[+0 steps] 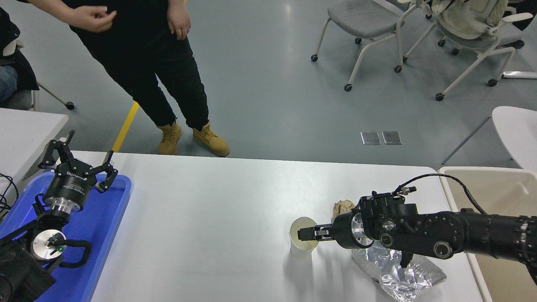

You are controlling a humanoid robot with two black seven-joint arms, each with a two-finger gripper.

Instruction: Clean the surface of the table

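Note:
The table surface (218, 209) is a wide white top. A white paper cup (300, 242) stands upright on it right of centre. My right gripper (305, 233) reaches in from the right, slanting steeply down, and its tip is over the cup's right rim and mouth. Whether it holds the rim is not clear. Behind the gripper lies a crumpled brown paper wad (343, 207). A crinkled silver foil bag (398, 272) lies under the right arm. My left gripper (77, 161) is parked open above the blue tray (105, 235) at the lower left.
A beige bin (503, 197) stands off the table's right edge. A person in black with tan boots (193, 136) stands at the far side. A smaller white table (25, 126) is at the left, and wheeled chairs (365, 25) stand at the back.

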